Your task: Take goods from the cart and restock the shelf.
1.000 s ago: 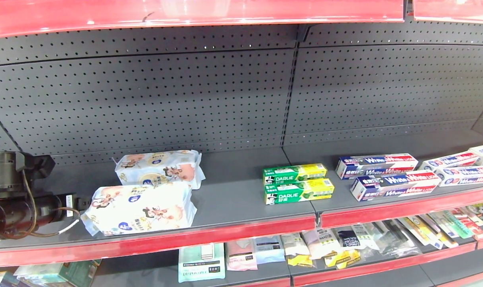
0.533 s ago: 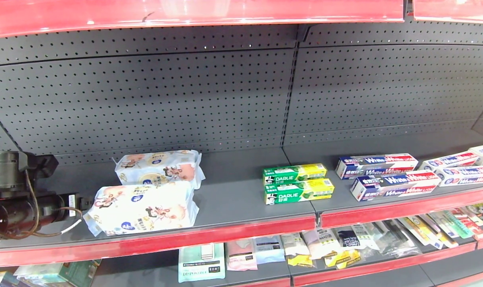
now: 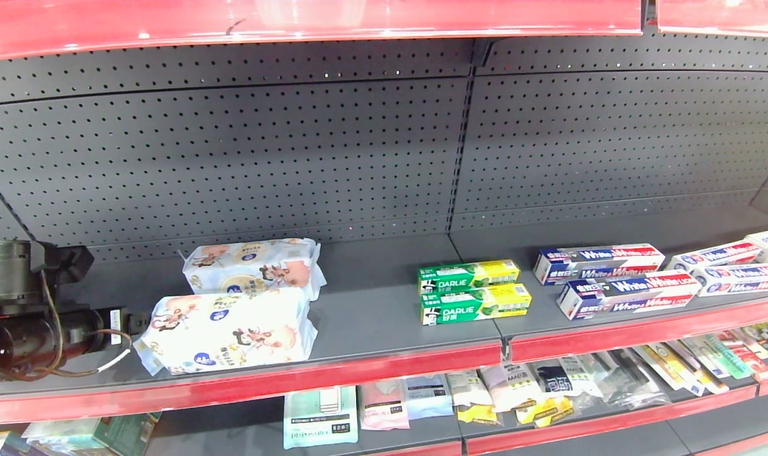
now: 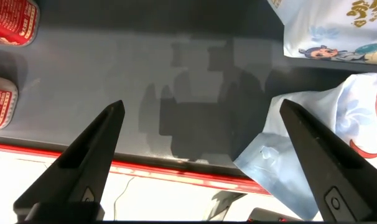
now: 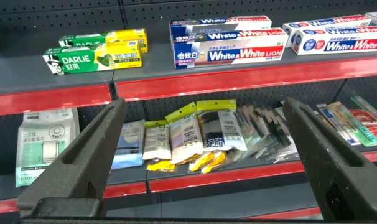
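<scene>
At the left end of the grey shelf deck [image 3: 371,316], the left gripper [image 4: 202,109] hangs with its two dark fingers spread wide and nothing between them. The front tissue pack [image 3: 222,332] lies just beside it, on the robot's right; in the left wrist view a crimped corner of the pack sits close to one finger, though I cannot tell if they touch. This soft white pack carries cartoon figures and lies flat near the red front lip, its long axis along that lip. The rear tissue pack [image 3: 252,267] lies parallel close behind it. The left arm is plainly the nearer one. The right gripper [image 5: 204,102] is likewise agape and empty; it faces the lower shelf of hanging sachets [image 5: 195,134], beneath the green-and-yellow toothpaste boxes [image 3: 474,292] and the blue, white and red toothpaste boxes [image 3: 618,278]. All the boxes bear bold lettering along their length. Some red-wrapped goods [image 4: 8,18] sit farther along the deck. Both packs look shelved, so the next item probably has to come from the cart — with either arm free.
</scene>
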You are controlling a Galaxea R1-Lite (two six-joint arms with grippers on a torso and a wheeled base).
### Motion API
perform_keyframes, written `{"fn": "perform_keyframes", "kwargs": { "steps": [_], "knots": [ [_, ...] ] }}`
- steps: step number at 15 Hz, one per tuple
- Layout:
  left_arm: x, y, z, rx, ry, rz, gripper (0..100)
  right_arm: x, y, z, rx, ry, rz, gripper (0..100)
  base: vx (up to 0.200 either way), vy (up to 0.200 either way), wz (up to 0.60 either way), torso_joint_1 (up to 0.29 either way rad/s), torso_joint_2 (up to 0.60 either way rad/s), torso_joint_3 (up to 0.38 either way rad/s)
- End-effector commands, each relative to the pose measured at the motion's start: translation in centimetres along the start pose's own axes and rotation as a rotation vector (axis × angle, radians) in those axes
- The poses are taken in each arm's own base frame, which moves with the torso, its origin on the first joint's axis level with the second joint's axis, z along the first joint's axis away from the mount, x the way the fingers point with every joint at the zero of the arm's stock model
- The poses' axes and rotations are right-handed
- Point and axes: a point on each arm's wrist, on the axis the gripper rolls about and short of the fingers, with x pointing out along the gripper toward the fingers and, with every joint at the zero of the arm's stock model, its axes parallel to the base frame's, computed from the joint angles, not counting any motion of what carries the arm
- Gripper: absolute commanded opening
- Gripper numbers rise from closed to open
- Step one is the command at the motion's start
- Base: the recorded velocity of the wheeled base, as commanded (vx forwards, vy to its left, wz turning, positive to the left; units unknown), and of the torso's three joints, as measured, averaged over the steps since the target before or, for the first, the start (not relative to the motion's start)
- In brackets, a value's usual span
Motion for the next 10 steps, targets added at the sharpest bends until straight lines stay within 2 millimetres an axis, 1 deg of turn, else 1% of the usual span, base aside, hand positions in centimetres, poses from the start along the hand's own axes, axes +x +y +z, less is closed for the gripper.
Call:
{"fn": "perform_keyframes", "kwargs": {
  "steps": [1,2,3,6,8,10],
  "knots": [
    [-0.1,0.1,0.2,-0.004,-0.021,0.006,100,0.0,0.0,0.0,0.000,0.001,0.000,100,0.000,0.000,0.00,0.000,0.00,0.000],
    [-0.3,0.3,0.4,-0.005,-0.036,0.034,100,0.0,0.0,0.0,0.000,0.001,0.000,100,0.000,0.000,0.00,0.000,0.00,0.000],
    [-0.9,0.7,0.6,-0.009,-0.057,0.070,100,0.0,0.0,0.0,0.000,0.001,0.000,100,0.000,0.000,0.00,0.000,0.00,0.000],
    [-2.1,1.8,1.2,-0.040,-0.108,0.106,100,0.0,0.0,0.0,0.000,0.001,0.000,100,0.000,0.000,0.00,0.000,0.00,0.000],
    [-4.4,2.2,1.6,-0.054,-0.176,0.114,100,0.0,0.0,0.0,0.000,0.001,-0.001,100,0.000,0.000,0.00,0.000,0.00,0.000],
    [-7.6,1.8,0.6,-0.041,-0.235,0.070,100,0.0,0.0,0.0,0.000,0.001,-0.001,100,0.000,0.000,0.00,0.000,0.00,0.000]
  ]
}}
